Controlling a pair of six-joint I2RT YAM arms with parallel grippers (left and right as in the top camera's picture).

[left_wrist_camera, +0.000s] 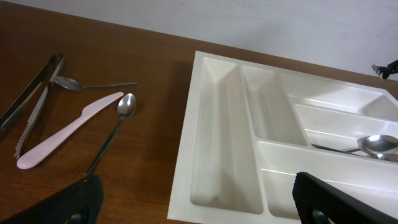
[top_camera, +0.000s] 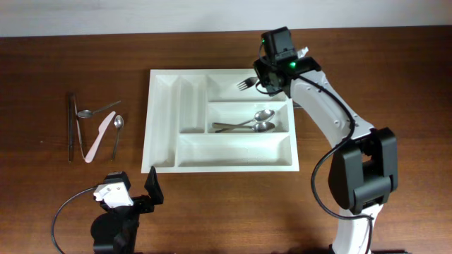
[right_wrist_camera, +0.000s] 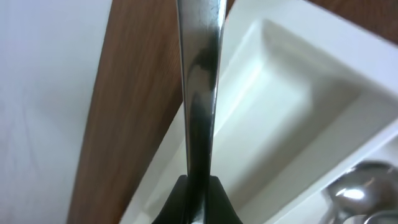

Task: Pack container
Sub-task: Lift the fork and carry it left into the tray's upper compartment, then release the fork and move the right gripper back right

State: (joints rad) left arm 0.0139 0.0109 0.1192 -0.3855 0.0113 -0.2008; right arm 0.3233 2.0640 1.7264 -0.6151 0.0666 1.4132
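The white container (top_camera: 162,106) lies mid-table, with two spoons (top_camera: 258,121) in its middle long compartment. My right gripper (top_camera: 268,83) is shut on a metal fork (top_camera: 246,84) and holds it over the top long compartment; in the right wrist view the fork's handle (right_wrist_camera: 199,93) runs up from the shut jaws (right_wrist_camera: 199,193) above the container (right_wrist_camera: 292,93). My left gripper (top_camera: 138,194) is open and empty near the table's front edge, in front of the container's left corner (left_wrist_camera: 217,155). Two spoons (top_camera: 117,127), a pink knife (top_camera: 99,136) and tongs (top_camera: 71,127) lie left of the container.
The loose utensils also show in the left wrist view: pink knife (left_wrist_camera: 68,129), spoon (left_wrist_camera: 115,130), second spoon (left_wrist_camera: 87,83), tongs (left_wrist_camera: 31,96). Bare wooden table (top_camera: 395,70) surrounds the container; a white wall (left_wrist_camera: 249,18) lies beyond the far edge.
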